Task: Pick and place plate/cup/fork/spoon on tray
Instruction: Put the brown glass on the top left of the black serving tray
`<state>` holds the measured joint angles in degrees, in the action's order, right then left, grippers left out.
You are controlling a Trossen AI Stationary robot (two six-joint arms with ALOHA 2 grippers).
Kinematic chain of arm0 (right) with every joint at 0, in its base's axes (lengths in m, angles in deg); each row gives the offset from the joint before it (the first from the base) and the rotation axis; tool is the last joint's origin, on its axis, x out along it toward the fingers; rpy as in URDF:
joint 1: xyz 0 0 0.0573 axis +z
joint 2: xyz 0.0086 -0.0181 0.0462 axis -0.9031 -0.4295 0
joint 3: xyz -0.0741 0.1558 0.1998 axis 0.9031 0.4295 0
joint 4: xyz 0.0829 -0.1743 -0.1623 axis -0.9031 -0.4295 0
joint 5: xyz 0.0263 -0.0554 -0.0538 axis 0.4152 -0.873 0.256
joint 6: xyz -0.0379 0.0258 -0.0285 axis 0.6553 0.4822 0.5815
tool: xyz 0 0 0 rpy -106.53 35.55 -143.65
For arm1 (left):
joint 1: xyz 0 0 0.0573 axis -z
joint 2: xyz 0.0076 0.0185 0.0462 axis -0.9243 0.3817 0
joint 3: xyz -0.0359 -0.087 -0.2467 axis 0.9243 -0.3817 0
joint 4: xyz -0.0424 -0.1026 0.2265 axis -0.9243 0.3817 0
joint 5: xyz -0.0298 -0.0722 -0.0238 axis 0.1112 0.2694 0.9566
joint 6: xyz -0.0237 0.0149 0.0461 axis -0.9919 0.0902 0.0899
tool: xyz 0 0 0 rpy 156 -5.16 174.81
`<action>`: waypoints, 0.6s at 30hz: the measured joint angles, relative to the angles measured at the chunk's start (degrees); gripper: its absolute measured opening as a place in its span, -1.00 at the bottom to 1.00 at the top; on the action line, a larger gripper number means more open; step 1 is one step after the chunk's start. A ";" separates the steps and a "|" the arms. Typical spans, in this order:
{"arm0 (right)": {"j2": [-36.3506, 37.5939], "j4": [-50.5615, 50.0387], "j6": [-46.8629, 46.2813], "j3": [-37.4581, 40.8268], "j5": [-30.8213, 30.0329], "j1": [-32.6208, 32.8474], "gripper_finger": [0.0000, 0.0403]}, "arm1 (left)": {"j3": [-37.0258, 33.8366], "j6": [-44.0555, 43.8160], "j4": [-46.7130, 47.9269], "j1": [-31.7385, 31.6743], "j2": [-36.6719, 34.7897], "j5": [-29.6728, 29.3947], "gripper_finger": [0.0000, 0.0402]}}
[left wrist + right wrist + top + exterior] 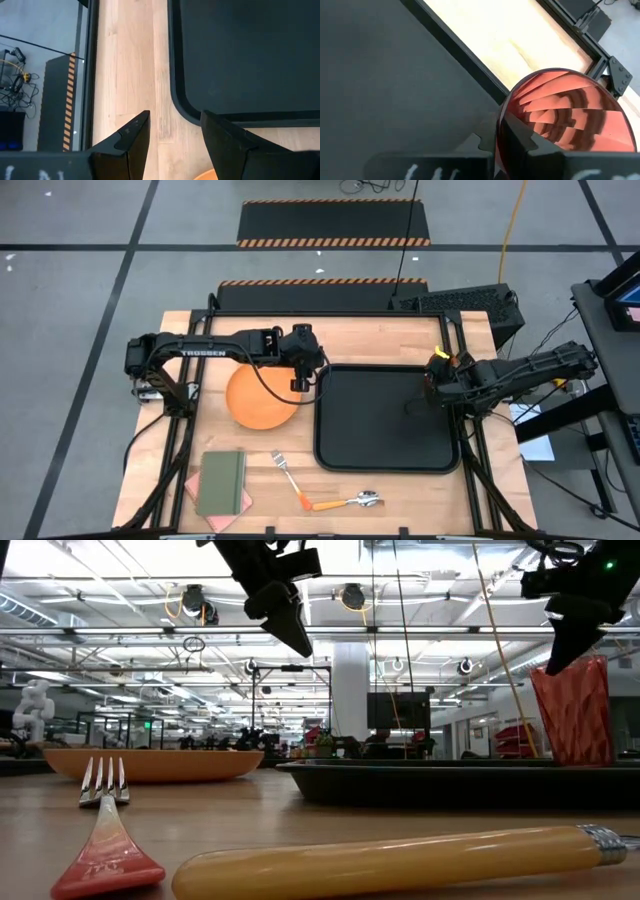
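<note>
Plate (262, 400) lay on table (400, 490) just left of tray (385, 420). Cup (439, 365) stood at tray's far right edge. Fork (288, 477) and spoon (347, 502) lay nearer, with notebook (220, 483) leftward.

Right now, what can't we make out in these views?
- Low view: cup base hidden behind tray rim; set down or not, cannot tell.
- Low view: spoon bowl cut off at right edge.
- Left wrist view: plate cut off by frame edge, only a sliver shows.
</note>
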<state>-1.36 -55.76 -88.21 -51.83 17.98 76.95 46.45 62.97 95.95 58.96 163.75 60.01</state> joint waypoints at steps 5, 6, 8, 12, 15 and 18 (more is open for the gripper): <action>-0.04 0.51 0.00 0.23 -1.03 0.00 -0.86 | 0.00 0.00 -0.78 0.00 0.00 0.00 -0.11; -0.02 0.48 0.00 0.24 -1.07 -0.01 -0.84 | 0.00 0.00 -1.22 0.00 0.00 0.00 -0.11; -0.02 0.45 0.00 0.27 -1.14 -0.02 -0.79 | 0.00 0.04 -1.72 0.00 0.00 0.00 -0.11; -0.02 0.48 -0.63 0.27 -1.20 -0.02 -0.69 | 0.00 -0.02 -2.21 0.00 0.00 0.00 -0.11; -0.04 0.54 -0.66 0.27 -2.78 -0.02 -0.62 | 0.00 -0.02 -2.19 0.00 0.00 0.00 -0.11; -0.04 0.57 -0.66 0.27 -3.89 -0.02 -0.55 | 0.00 -0.13 -2.19 0.00 0.00 0.00 -0.11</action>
<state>-1.41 -55.19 -88.86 -51.56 14.09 76.93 46.45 62.85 93.76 58.96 163.75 60.01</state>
